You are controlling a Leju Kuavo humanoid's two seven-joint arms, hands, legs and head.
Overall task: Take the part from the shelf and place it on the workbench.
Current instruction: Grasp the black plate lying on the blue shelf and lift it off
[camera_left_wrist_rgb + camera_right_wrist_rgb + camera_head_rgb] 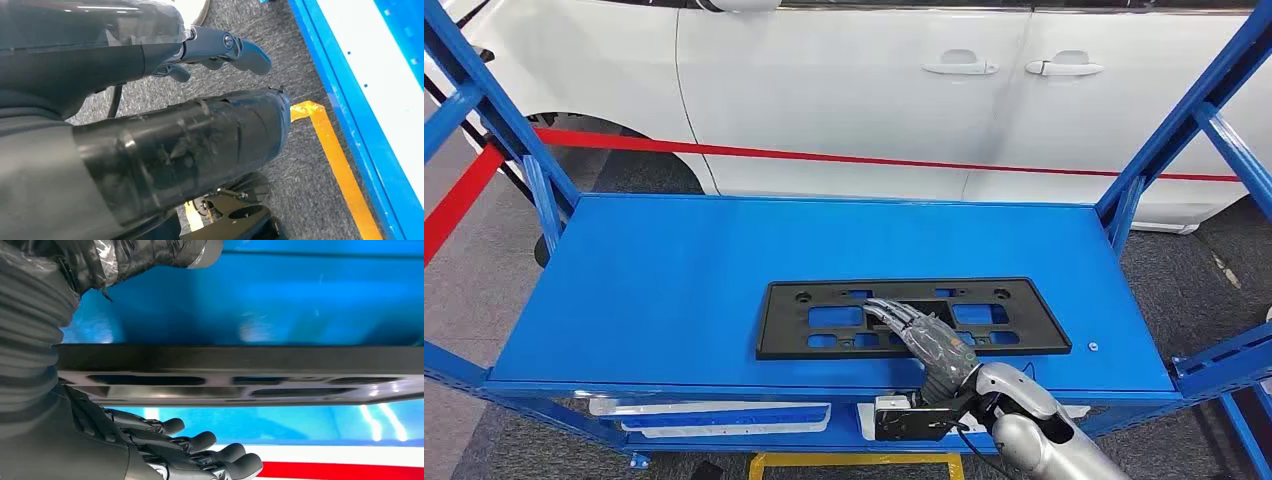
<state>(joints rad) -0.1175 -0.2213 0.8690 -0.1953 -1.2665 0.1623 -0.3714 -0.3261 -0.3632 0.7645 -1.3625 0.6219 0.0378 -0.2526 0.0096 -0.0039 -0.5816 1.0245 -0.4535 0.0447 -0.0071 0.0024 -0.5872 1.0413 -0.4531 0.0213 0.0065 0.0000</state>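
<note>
Over the part's middle, the right hand's fingers [894, 315] lie stretched out and slightly apart, flat above the black part [911, 317]; they don't curl round any edge. Right wrist view: fingers [200, 442] extended side by side w/ a gap of blue showing between them and the part's [240, 372] near edge, so looks like no grip. Can't tell for sure if fingertips touch the plastic. Right hand [929, 340] comes in over the shelf's front edge, right of centre, silver arm behind it.

Part lies flat on the top shelf [654, 290], towards the front edge, a bit right of centre, long side parallel to that edge. Nothing else on that surface but a small screw-like dot near the front-right corner.

Left hand [220, 47] hangs low beside the robot's body, above grey floor; fingers open, nearly straight, holding nothing.

Progress, as a guess: early. Part is on the shelf, not lifted. Workbench not visible. Left to do: get a real hold (prob. at an edge or thru a cutout), lift, carry, turn to the bench, set down. Flat thin piece lying flush, so the pick itself looks like the tricky bit.

White car [874, 90] stands behind the shelf.
</note>
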